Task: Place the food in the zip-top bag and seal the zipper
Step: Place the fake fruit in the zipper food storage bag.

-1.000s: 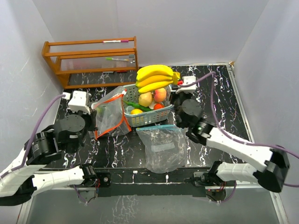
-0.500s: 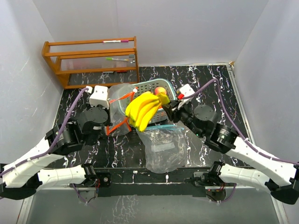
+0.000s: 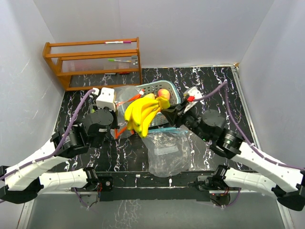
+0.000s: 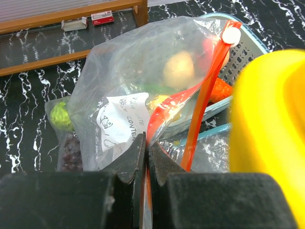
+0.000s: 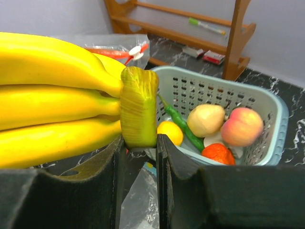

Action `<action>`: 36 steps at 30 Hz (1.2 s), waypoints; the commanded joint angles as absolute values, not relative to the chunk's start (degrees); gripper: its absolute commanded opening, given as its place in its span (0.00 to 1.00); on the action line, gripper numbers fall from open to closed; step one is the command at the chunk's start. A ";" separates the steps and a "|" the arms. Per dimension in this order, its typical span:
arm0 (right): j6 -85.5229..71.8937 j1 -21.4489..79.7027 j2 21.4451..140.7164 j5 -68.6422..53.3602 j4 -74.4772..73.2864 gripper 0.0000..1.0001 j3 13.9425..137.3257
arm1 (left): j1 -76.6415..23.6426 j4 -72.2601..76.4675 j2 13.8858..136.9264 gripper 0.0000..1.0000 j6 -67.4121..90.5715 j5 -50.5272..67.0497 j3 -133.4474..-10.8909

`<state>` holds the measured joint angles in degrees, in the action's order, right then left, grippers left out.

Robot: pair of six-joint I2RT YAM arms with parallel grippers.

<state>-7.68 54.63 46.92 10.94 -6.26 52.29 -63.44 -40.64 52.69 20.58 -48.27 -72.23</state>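
Note:
My right gripper (image 5: 139,140) is shut on the stem of a yellow banana bunch (image 5: 52,95), which hangs in the air (image 3: 140,114) just left of the basket, beside the bag's mouth. In my left gripper (image 4: 147,148), shut, is the orange zipper edge (image 4: 209,81) of a clear zip-top bag (image 4: 128,71), held up off the table (image 3: 123,95). Inside the bag lie a lime-green fruit (image 4: 59,116) and purple grapes (image 4: 71,150). More food sits in the basket: a peach (image 5: 242,126), a lemon (image 5: 170,132), a pale round fruit (image 5: 206,120) and an orange one (image 5: 219,153).
The pale blue basket (image 5: 271,102) stands behind the bananas, its rim (image 3: 155,87) close to both grippers. A second clear bag (image 3: 167,150) with a blue zipper lies flat on the black marbled table in front. A wooden rack (image 3: 93,59) stands at the back left.
My right gripper has carried the bananas from above the basket to the front and left, toward the bag. My left gripper has moved right and back with the bag's edge.

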 commanded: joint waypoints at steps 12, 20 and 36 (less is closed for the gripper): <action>-9.57 54.83 49.85 17.99 5.23 0.08 49.84 | -63.19 -38.81 48.70 0.00 22.32 -45.46 -71.96; -12.56 55.48 53.67 18.73 9.30 0.08 49.92 | -63.22 -36.48 49.93 0.00 21.80 -43.68 -71.64; -10.40 63.45 65.64 45.52 8.32 0.08 52.67 | -63.19 -35.16 49.27 0.00 21.51 -40.88 -72.78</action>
